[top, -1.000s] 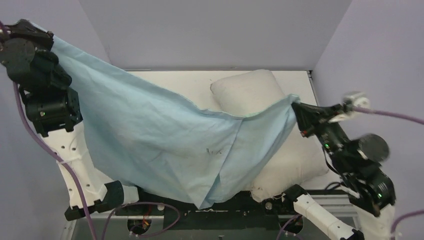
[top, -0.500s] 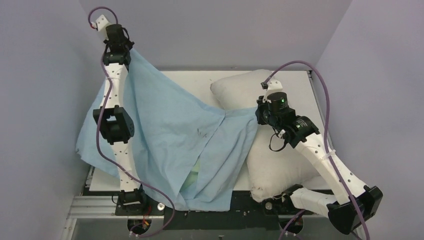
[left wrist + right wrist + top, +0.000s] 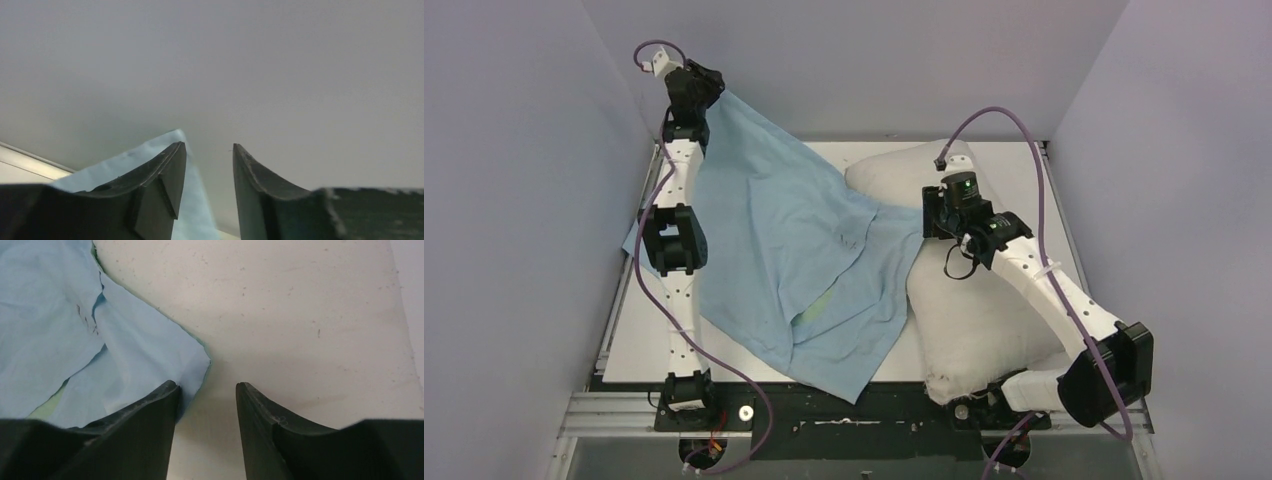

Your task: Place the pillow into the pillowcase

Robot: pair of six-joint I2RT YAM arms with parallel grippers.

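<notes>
Saw the pillowcase (image 3: 774, 250) draped blue-side up from the desk's (image 3: 824, 160) far-left corner to its near edge, overlapping the pillow (image 3: 984, 330) lying lengthwise along the right edge. Found left gripper (image 3: 209, 146) and right gripper (image 3: 206, 385) parted, empty, each beside a cloth corner; judged right nearer the pillow.

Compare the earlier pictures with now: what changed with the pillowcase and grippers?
The left gripper and right gripper swung forward over the table and opened, releasing the pillowcase, which sagged from taut to slack. The pillow stayed put.
</notes>
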